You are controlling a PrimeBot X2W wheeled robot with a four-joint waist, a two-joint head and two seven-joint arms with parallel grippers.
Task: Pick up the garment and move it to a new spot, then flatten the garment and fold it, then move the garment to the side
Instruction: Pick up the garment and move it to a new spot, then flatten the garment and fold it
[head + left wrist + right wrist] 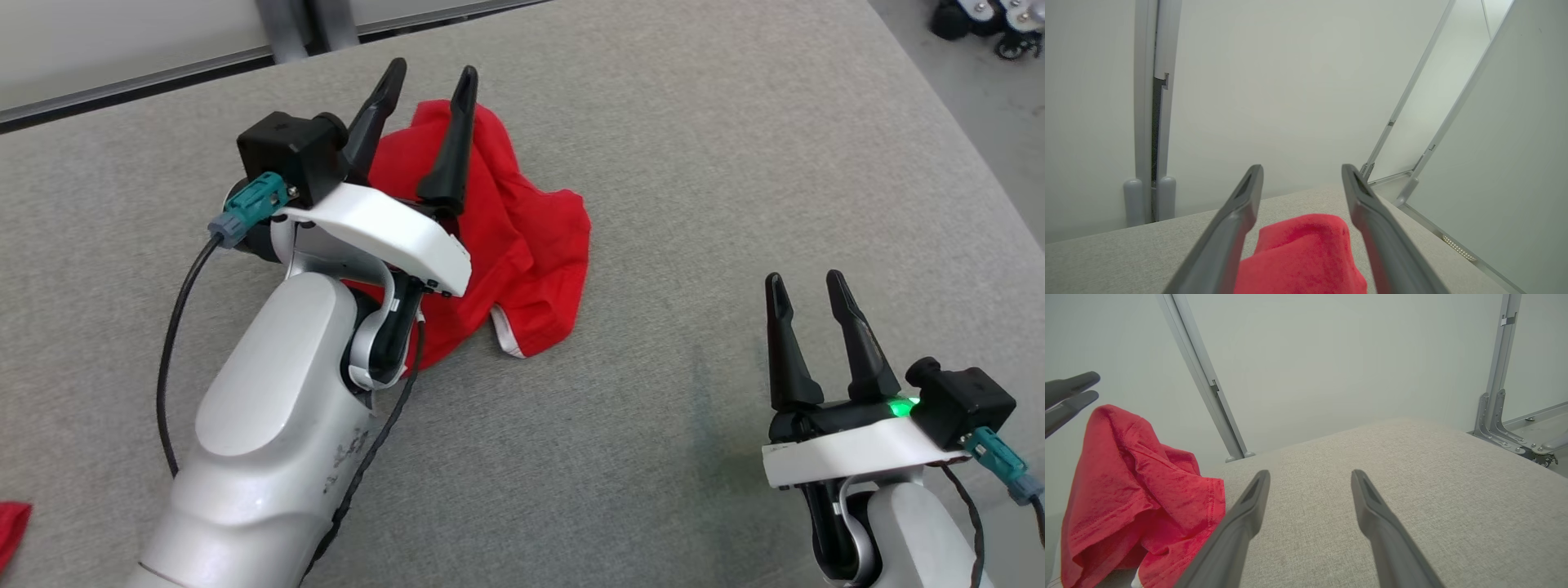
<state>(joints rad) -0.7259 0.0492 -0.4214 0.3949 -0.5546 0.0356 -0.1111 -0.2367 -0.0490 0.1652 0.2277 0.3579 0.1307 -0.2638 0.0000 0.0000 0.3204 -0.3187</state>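
The garment (522, 245) is a crumpled red heap with a white-trimmed hem, lying on the grey padded surface (694, 147) left of centre. My left gripper (433, 72) hovers over its far part, open, with nothing between the fingers. In the left wrist view the red cloth (1302, 253) lies below and between the spread fingers of that gripper (1302, 169). My right gripper (804, 280) stands open at the lower right, well clear of the cloth. Its wrist view shows its own gripper (1310, 473) over bare fabric, the garment (1139, 490) bunched up at the left, and the left gripper's fingers (1069, 392) above it.
A scrap of red cloth (12, 523) shows at the lower left edge. Pale wall panels and metal posts (1208, 384) stand behind the far edge of the surface. Dark wheels (980, 24) sit on the floor at the upper right. Open grey surface stretches right of the garment.
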